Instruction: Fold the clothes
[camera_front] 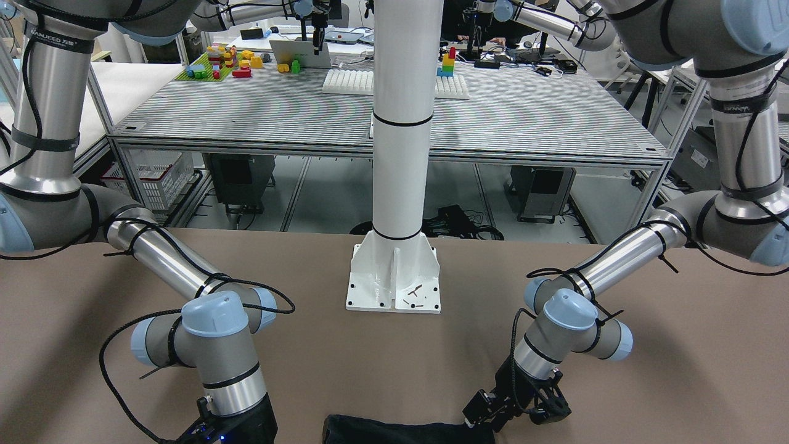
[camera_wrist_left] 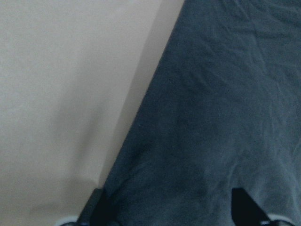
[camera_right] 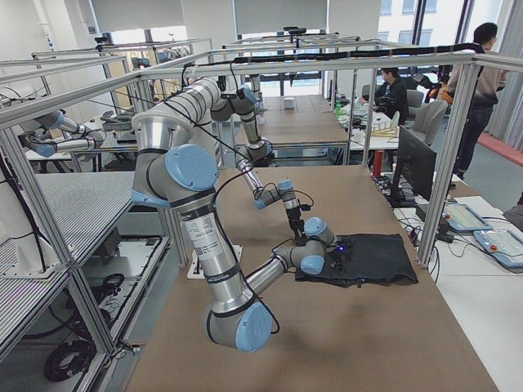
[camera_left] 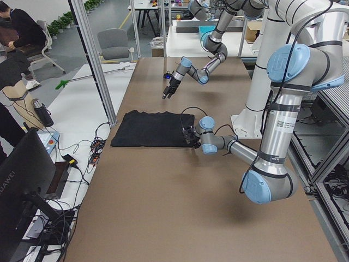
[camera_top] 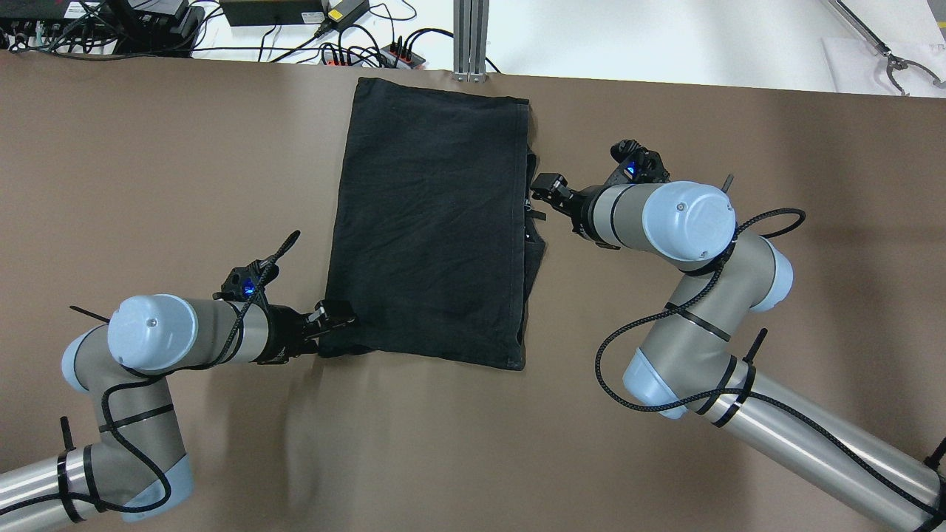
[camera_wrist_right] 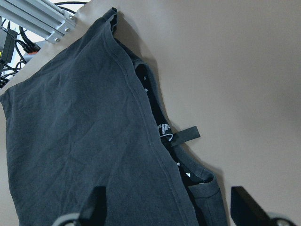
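Note:
A black folded garment (camera_top: 429, 236) lies flat on the brown table (camera_top: 148, 148), close to the far edge. My left gripper (camera_top: 336, 321) is at the garment's near-left corner. In the left wrist view its fingertips (camera_wrist_left: 96, 207) stand wide apart with the cloth (camera_wrist_left: 211, 117) under them, so it is open. My right gripper (camera_top: 543, 193) is open beside the garment's right edge, where inner layers and a small black tab (camera_wrist_right: 186, 135) stick out. The right wrist view shows the cloth (camera_wrist_right: 84, 141) below its spread fingertips (camera_wrist_right: 96, 202).
An aluminium post (camera_top: 471, 37) stands at the table's far edge by the garment's top hem, with cables and a power strip (camera_top: 369, 52) behind it. The white robot pillar base (camera_front: 394, 280) stands on the table between the arms.

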You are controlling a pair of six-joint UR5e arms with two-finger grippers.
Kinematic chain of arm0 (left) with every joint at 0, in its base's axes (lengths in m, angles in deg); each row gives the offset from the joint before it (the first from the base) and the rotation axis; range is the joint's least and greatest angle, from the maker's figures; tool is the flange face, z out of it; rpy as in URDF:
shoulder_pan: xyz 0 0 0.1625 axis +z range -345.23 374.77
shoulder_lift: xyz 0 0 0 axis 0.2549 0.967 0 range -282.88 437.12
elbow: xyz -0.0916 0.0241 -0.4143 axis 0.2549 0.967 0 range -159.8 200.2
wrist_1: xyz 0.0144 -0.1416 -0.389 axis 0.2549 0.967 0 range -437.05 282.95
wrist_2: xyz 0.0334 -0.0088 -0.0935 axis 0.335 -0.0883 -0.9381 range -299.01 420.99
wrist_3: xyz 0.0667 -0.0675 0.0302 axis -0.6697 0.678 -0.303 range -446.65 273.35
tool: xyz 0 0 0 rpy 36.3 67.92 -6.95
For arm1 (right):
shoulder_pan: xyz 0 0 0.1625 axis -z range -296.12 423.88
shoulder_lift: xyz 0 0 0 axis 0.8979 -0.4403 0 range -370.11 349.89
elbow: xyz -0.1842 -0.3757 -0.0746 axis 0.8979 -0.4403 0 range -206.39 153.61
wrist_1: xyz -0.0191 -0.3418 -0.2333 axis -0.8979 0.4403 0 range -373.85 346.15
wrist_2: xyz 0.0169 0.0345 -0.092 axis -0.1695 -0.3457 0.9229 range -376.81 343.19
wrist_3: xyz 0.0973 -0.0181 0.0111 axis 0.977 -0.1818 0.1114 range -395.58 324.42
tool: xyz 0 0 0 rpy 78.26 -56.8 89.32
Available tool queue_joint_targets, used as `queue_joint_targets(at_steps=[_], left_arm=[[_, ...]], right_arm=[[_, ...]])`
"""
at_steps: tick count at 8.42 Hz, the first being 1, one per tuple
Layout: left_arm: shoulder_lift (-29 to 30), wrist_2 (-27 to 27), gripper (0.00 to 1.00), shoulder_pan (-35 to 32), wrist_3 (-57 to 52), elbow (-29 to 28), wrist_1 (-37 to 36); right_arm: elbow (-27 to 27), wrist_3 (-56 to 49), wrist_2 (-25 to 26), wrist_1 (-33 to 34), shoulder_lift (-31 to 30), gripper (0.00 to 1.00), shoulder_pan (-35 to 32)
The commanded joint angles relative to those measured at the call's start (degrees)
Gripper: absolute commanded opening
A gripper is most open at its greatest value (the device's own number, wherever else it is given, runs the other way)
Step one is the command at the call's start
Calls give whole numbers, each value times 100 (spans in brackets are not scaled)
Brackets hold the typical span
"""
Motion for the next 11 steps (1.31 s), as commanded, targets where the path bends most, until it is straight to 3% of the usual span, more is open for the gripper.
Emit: queue_joint_targets(at_steps=[1,3,9,11], left_arm=[[-143,-326,94,-175,-12,131,-11],[-345,-282,94,-96,-55,43,-3],[41,-141,94,-79,50,-151,-12],[33,216,93,-79,50,-160,-12]], right_arm=[[0,0,0,0,-3,93,9],[-17,0,0,0,-3,93,53],[0,-9,158,-8,-30,93,124],[0,-9,158,-8,-39,93,124]])
